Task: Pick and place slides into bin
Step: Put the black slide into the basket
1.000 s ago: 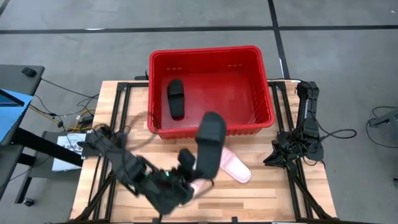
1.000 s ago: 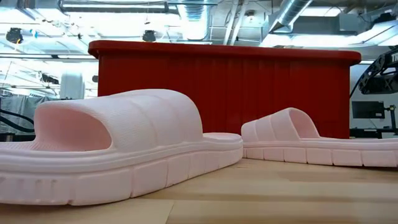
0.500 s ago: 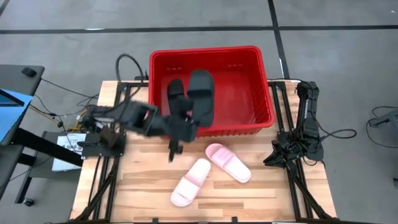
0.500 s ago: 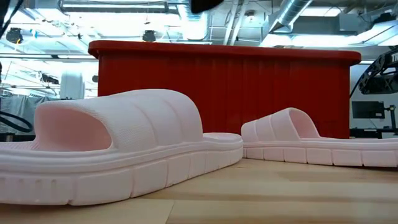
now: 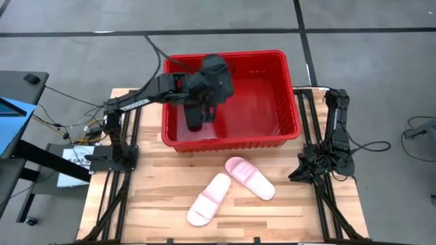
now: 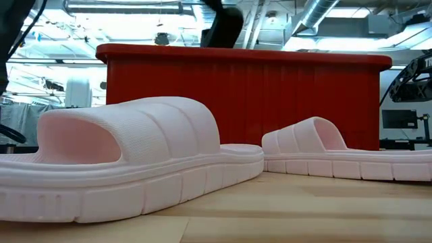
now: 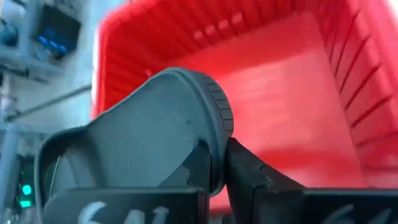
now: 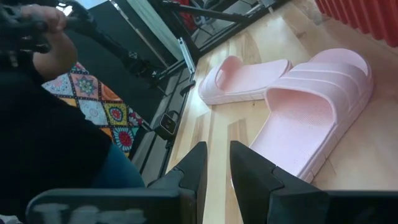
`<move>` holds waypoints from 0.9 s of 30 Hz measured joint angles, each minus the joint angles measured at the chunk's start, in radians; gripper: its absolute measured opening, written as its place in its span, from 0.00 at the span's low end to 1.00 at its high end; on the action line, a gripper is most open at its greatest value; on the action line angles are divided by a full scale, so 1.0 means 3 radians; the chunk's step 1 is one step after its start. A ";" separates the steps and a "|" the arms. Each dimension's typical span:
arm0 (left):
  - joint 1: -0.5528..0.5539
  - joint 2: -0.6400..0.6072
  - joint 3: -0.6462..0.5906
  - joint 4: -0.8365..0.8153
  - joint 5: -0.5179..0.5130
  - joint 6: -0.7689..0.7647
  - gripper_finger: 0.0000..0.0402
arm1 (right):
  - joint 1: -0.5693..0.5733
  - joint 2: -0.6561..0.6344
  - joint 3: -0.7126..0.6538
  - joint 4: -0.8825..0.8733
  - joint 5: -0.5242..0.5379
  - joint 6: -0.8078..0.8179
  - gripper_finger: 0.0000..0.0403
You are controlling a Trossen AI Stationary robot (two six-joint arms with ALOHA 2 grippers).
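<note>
- Black slide point(image 5: 216, 71) is in my left gripper point(image 7: 217, 171), hanging over the bin's point(image 5: 289, 82) interior at about 10 o'clock from the bin's centre. Left wrist view shows the jaws pinched on its sole edge, the smooth red floor beyond it.
- Second black slide point(image 5: 195, 117) lies on the bin floor just below the held one, partly hidden by the arm; I cannot tell whether they touch.
- Two pale pink slides are on the desk point(image 5: 143, 197), outside the bin at its 6 o'clock side: one point(image 5: 251, 177) near the front wall, the other point(image 5: 210, 199) farther toward the desk's near edge. One's toe end close to the other's heel end; contact unclear.
- Handling, my judgement: moulded foam, light, stiff enough to hold its shape from a one-sided pinch, textured so not slippery, nothing fragile. Best hold looks like the sole edge or across the wide strap; the strap arch gives clearance for a finger underneath.
- Risk: the long slide may swing on an end grip and catch the rim, so I would release low and well inside the walls.
- Right gripper point(image 8: 214, 165) is parked at 3 o'clock on the desk edge, jaws narrow with a slim gap, holding nothing, facing the pink pair.
- Progress: roughly halfway, I reckon.
</note>
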State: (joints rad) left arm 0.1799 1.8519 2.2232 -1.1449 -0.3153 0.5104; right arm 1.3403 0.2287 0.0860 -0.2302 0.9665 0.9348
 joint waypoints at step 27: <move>0.0552 0.0001 -0.1476 0.0648 0.0940 0.0628 0.03 | 0.0000 0.0000 0.0000 0.0000 0.0000 -0.0001 0.15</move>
State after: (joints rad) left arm 0.3455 1.8521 1.7803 -0.9505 -0.0334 0.6988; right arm 1.3403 0.2287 0.0860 -0.2302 0.9665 0.9345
